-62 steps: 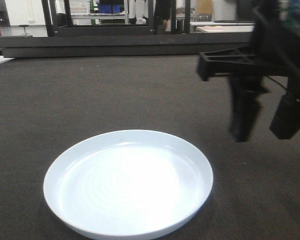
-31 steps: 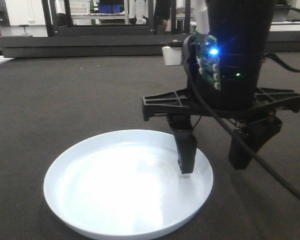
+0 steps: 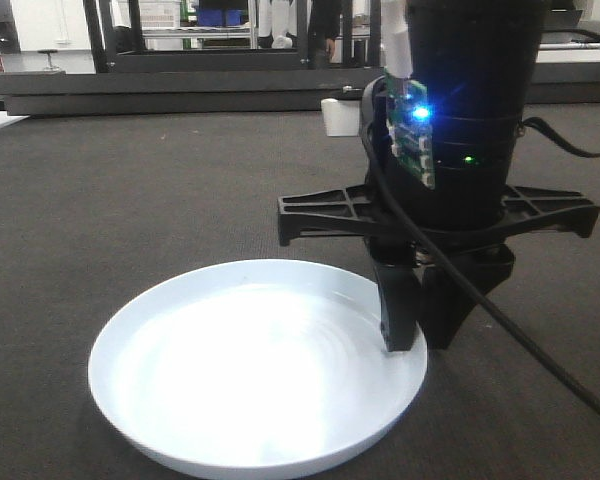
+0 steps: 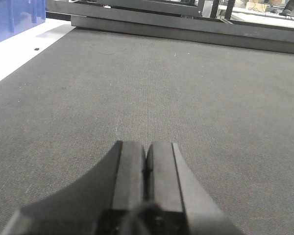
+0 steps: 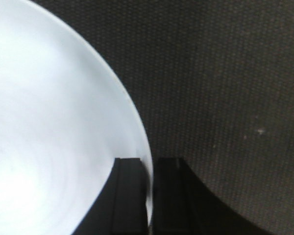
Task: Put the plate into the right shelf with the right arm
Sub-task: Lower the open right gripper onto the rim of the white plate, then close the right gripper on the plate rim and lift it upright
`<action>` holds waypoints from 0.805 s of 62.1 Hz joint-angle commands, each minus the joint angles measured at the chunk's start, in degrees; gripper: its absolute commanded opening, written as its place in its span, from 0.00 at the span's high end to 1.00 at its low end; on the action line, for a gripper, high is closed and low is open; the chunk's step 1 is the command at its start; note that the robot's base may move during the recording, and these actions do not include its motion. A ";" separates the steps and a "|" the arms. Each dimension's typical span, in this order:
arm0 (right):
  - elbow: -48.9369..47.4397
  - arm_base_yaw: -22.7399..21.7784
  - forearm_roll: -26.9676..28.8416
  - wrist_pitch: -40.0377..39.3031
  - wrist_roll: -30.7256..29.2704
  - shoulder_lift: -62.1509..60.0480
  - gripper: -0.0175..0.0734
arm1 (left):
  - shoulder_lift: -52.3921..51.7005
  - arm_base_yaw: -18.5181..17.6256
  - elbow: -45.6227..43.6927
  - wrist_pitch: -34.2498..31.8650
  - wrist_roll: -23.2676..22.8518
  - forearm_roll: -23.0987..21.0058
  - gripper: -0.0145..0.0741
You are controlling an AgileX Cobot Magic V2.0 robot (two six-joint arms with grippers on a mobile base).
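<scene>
Pinching the near-right rim of the plate (image 3: 250, 370), the right gripper (image 3: 418, 340) stands narrow, one finger inside, one outside. The plate lies flat on the bench (image 3: 130, 190), leftward of it. The left gripper (image 4: 146, 171) is closed, empty.

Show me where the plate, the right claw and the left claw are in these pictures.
plate (image 3: 230, 385), front view, on the bare white inner surface.
right claw (image 3: 420, 338), front view, midway between its fingertips at the plate's rim.
left claw (image 4: 147, 155), left wrist view, midway between its closed fingertips.

plate (image 3: 250, 370) on the mat (image 3: 130, 200), right gripper (image 3: 421, 338) astride its right rim, frame (image 3: 210, 62) behind the mat
</scene>
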 commanded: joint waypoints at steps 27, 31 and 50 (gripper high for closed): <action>-0.69 -0.15 -0.74 -1.09 -0.96 -9.33 0.75 | -0.59 -0.11 0.59 -5.16 -0.40 -0.47 0.98; -0.51 -0.15 -1.02 -1.92 -3.01 -11.81 0.75 | -0.59 -0.11 0.59 -5.16 -0.40 -0.47 0.98; 11.00 -4.39 -0.76 -19.73 -19.48 -28.78 0.75 | -0.59 -0.11 0.59 -5.16 -0.40 -0.47 0.98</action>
